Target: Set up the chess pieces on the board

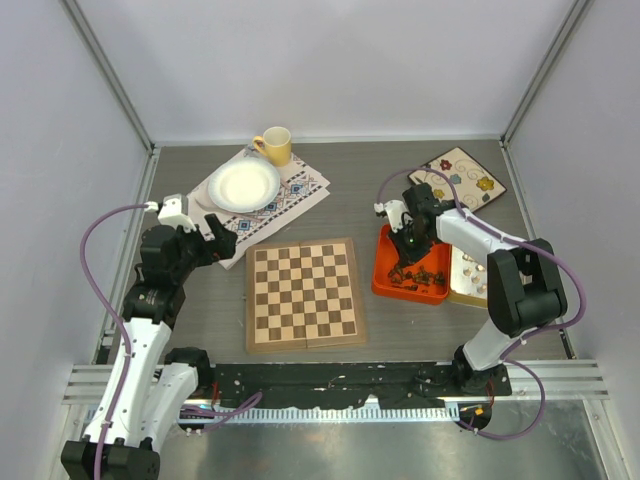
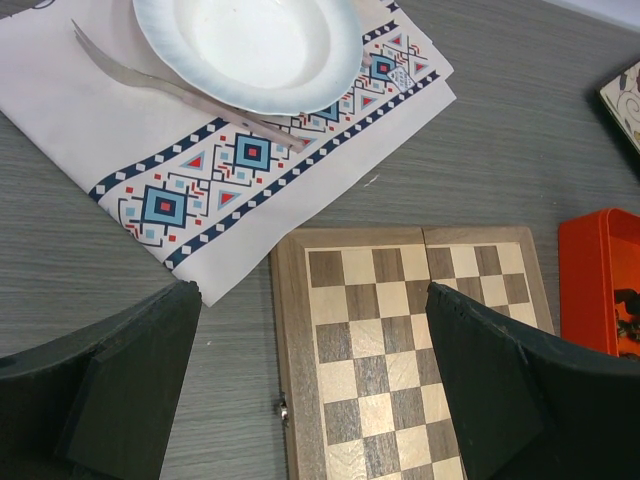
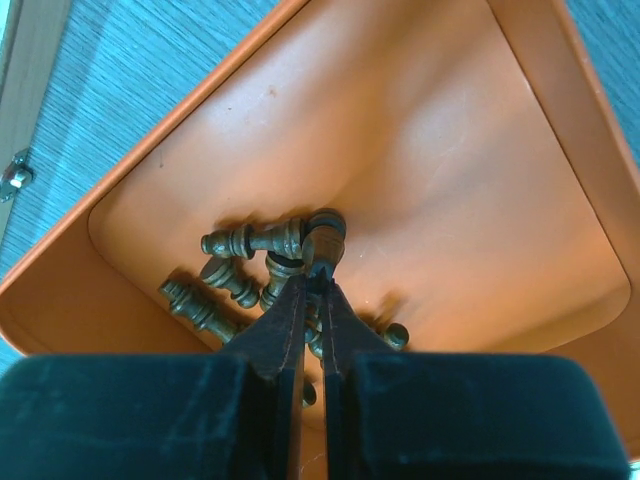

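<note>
The chessboard (image 1: pixel 303 293) lies flat in the middle of the table with no pieces on it; its left part shows in the left wrist view (image 2: pixel 390 350). Several dark chess pieces (image 3: pixel 235 275) lie in a heap in the orange tray (image 1: pixel 385 262), right of the board. My right gripper (image 3: pixel 320 275) reaches down into that tray (image 3: pixel 420 150), its jaws pinched on one dark piece (image 3: pixel 325 240) at the top of the heap. Pale pieces (image 1: pixel 468 275) lie in a beige tray beside it. My left gripper (image 1: pixel 222 240) is open and empty, above the table at the board's far left corner (image 2: pixel 312 300).
A white plate (image 1: pixel 243 185) and a fork (image 2: pixel 170 85) lie on a patterned cloth (image 1: pixel 290 190) behind the board, with a yellow mug (image 1: pixel 275 146) behind them. A floral square plate (image 1: pixel 462 178) lies at the back right. Cage walls enclose the table.
</note>
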Controlling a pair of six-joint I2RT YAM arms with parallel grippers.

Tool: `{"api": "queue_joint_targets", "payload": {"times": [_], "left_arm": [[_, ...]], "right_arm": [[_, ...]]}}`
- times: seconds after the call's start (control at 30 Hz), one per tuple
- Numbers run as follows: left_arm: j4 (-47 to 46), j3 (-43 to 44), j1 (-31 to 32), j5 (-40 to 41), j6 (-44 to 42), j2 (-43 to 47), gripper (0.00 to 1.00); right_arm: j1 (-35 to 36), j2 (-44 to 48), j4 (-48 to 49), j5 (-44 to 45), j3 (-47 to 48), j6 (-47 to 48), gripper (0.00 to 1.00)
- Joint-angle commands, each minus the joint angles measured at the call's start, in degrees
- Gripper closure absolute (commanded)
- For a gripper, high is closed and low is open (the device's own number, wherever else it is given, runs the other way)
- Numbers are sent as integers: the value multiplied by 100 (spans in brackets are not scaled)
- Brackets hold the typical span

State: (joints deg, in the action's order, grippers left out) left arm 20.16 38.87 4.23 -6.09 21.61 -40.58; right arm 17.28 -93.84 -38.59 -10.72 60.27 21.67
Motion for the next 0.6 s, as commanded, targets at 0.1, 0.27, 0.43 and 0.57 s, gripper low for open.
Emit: {"api": "queue_joint_targets", "payload": {"times": [0.1, 0.27, 0.43, 0.57], "left_arm": [[-162, 112, 17, -103, -104, 103, 0], [-171, 112, 17, -121, -104, 129, 0], [-162, 103, 17, -121, -104, 138, 0], [-162, 103, 17, -121, -86, 147, 0]], "right_arm": [[39, 410, -70, 246, 257, 320, 99], [39, 709, -237, 448, 266, 592, 99], [-5, 999, -447, 580, 327, 830, 99], [-23, 1166, -649, 633, 476, 1023, 99]]}}
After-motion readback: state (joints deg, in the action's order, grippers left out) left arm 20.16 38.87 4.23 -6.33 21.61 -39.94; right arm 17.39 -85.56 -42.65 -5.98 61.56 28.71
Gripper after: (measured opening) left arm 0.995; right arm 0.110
